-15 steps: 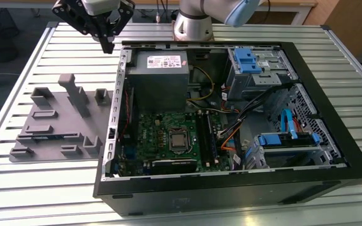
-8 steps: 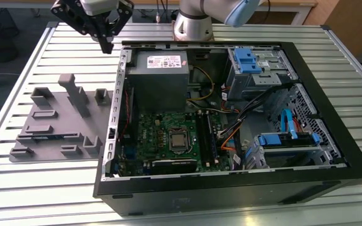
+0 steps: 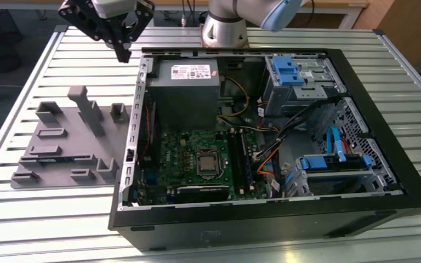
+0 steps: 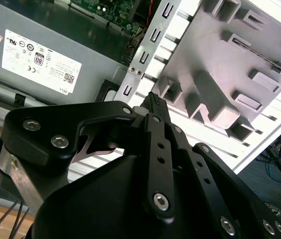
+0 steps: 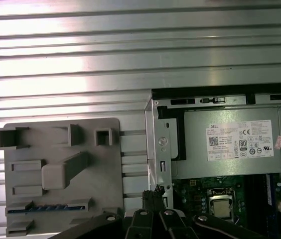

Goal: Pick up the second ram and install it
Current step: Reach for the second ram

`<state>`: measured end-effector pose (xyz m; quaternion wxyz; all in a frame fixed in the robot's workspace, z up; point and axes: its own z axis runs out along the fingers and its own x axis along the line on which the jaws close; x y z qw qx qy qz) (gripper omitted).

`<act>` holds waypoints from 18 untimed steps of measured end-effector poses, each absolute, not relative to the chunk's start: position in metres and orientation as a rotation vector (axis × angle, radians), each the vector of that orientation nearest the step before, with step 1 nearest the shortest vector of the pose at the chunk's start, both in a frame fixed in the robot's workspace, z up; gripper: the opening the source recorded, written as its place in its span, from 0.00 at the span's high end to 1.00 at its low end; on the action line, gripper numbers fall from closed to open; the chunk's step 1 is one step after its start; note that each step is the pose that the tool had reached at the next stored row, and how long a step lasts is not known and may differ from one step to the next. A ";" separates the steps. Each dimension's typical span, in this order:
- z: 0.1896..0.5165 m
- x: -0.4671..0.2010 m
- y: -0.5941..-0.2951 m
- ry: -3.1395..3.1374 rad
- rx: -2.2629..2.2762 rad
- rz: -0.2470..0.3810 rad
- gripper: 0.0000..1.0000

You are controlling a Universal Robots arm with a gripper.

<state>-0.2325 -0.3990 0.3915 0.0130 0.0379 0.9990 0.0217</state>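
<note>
At the exterior view's left, on the slatted metal table [image 3: 42,230], lies a grey holder plate [image 3: 68,145] with raised blocks and slots. The second ram [image 3: 53,159] sits in one of the long slots toward the plate's camera-side edge, a thin blue strip lying lengthwise. In the first wrist view the ram [image 5: 47,208] shows seated in that slot, untouched.

My gripper [image 3: 125,55] hangs above the table beyond the plate's far end. It is just outside the corner of the open computer case [image 3: 393,126] and well apart from the ram. I have my fingers drawn together to a narrow point with nothing between them. In the second wrist view the black fingers [image 4: 156,129] meet at the tip, which points toward the plate [image 4: 220,59] and the case's metal edge.

Further toward the right, inside the case, the grey power supply [image 3: 185,87] with its white label lies nearest me. On its camera side is the green motherboard [image 3: 185,156], with the bare processor [image 3: 209,162] in its socket and the long black slot rails [image 3: 238,159] beside it.

At the exterior view's right stand the drive cages [image 3: 293,71] with blue fittings. Loose cables [image 3: 298,126] run between them and the board.
</note>
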 end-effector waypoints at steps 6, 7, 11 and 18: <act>0.390 -0.237 -0.399 3.114 0.118 0.068 0.89; 0.390 -0.237 -0.399 3.113 0.118 0.068 0.89; 0.390 -0.239 -0.399 3.114 0.118 0.067 0.89; 0.390 -0.244 -0.399 3.113 0.118 0.068 0.89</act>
